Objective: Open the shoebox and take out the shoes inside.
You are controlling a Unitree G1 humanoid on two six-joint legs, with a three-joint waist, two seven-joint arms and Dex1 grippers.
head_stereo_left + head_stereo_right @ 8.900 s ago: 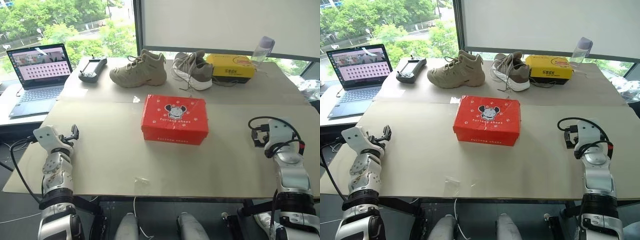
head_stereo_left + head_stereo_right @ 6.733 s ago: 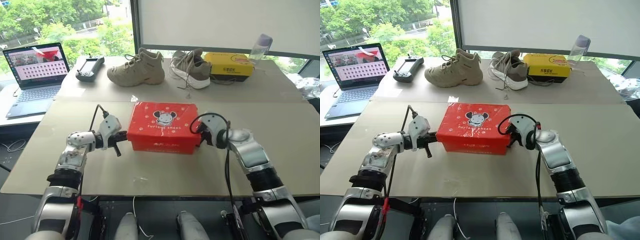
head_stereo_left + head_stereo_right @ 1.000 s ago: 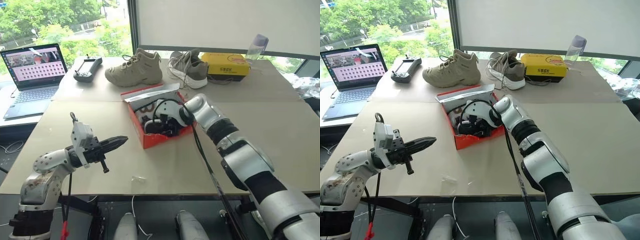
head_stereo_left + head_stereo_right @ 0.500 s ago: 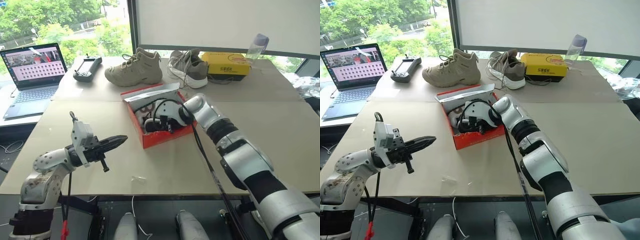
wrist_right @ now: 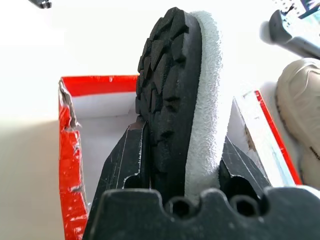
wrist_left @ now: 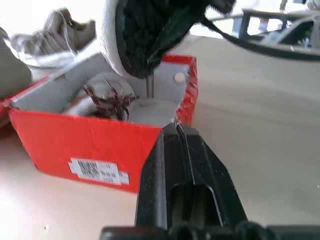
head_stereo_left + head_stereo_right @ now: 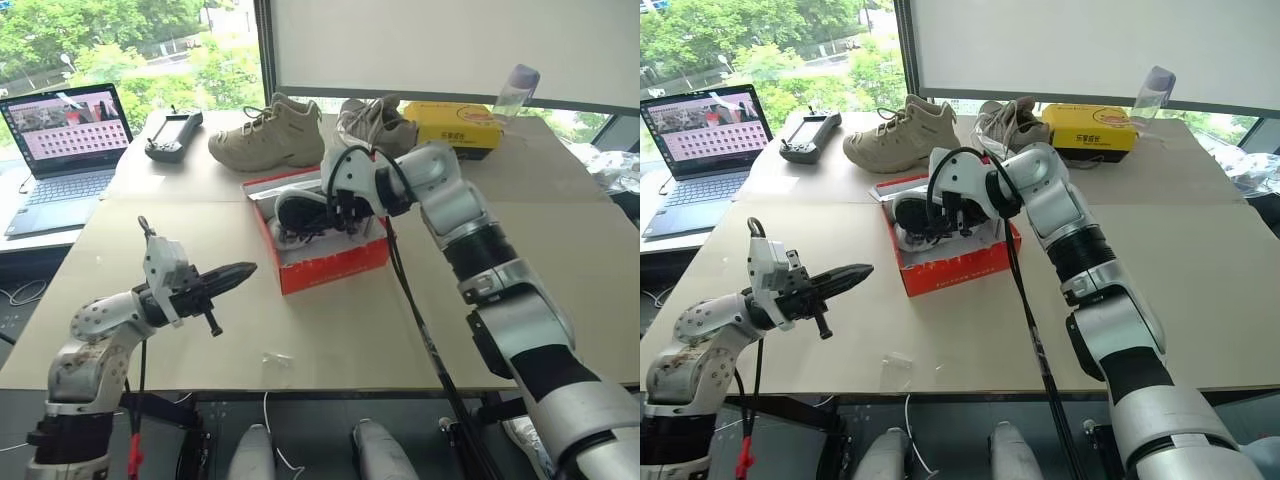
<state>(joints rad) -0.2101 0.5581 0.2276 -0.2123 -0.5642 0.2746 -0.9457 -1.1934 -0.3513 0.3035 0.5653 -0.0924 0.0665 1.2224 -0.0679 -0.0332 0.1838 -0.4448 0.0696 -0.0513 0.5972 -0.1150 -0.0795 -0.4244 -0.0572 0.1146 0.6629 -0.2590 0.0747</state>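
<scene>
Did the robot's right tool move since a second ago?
Yes. The right tool, shut on a black-and-white shoe, has gone up: it was down inside the red shoebox and now holds the shoe above the rim.

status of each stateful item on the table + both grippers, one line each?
shoebox: open, one shoe inside
held shoe: lifted above the box
right gripper: shut on held shoe
left gripper: shut, empty
laptop: open, screen lit
yellow box: closed
</scene>
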